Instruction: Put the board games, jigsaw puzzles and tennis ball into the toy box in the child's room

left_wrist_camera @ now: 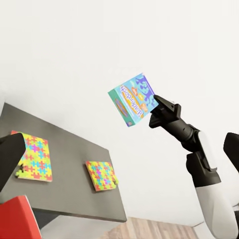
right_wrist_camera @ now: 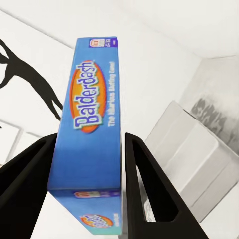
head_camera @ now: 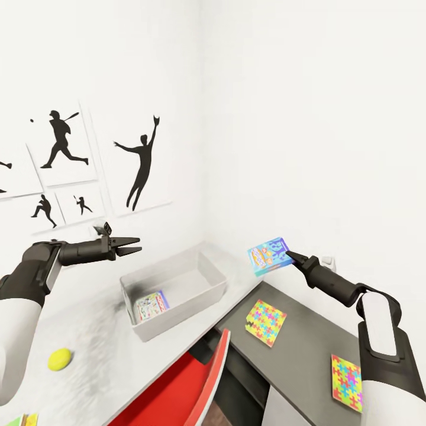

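Note:
My right gripper [head_camera: 290, 255] is shut on the small teal-blue board game [head_camera: 269, 256], holding it in the air to the right of the toy box [head_camera: 189, 313]; its fingers [right_wrist_camera: 149, 189] clamp the box's blue edge [right_wrist_camera: 92, 124]. The light-grey toy box holds a white board game [head_camera: 152, 306]. My left gripper [head_camera: 131, 246] hovers open and empty above the box's left end. The tennis ball [head_camera: 60, 358] lies on the white table [head_camera: 89, 319]. Two jigsaw puzzles [head_camera: 266, 321] [head_camera: 346, 381] lie flat on the dark-grey corner section [head_camera: 302, 355]. From the left wrist view I see the held game [left_wrist_camera: 133, 98] and both puzzles [left_wrist_camera: 35, 157] [left_wrist_camera: 102, 175].
A red-and-white chair [head_camera: 189, 384] stands at the table's near edge below the toy box. Black silhouette pictures [head_camera: 139, 165] hang on the wall behind my left arm. A corner of a colourful box [head_camera: 23, 420] shows at the bottom left.

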{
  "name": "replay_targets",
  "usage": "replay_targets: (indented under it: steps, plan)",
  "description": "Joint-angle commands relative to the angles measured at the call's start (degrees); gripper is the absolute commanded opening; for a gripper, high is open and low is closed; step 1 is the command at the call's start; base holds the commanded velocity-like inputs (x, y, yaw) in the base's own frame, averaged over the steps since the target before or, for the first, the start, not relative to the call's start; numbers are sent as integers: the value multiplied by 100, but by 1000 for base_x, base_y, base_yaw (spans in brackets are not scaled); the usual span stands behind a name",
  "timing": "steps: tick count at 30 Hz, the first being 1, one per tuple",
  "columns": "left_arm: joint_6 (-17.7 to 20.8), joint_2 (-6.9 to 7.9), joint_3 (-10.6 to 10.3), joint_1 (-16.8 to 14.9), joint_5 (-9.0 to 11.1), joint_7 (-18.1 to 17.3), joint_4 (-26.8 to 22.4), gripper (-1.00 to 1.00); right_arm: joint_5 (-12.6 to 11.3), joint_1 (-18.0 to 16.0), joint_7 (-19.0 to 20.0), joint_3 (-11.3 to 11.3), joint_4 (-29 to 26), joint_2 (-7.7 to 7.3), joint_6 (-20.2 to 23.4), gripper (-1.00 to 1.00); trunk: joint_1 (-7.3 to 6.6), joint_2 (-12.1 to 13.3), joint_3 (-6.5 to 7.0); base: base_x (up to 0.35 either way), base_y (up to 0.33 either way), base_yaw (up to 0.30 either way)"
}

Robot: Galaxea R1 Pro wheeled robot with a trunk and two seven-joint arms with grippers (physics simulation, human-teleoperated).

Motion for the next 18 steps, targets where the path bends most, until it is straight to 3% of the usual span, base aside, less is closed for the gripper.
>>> replay_targets:
  steps: [1,8,18]
  plan:
    - [62,1,0,-1,2,-23,1,100,47,-4,61,-9,1,0,26,-100,3,-4,-2,16,-2,0]
    - [64,1,1,1,6,-23,1,100,46,-5,62,-5,1,9,27,-100,3,-4,-2,-42,39,17]
    - [64,1,1,7,1,-23,1,100,46,-4,56,-1,1,15,28,-100,3,-4,-2,-6,10,254]
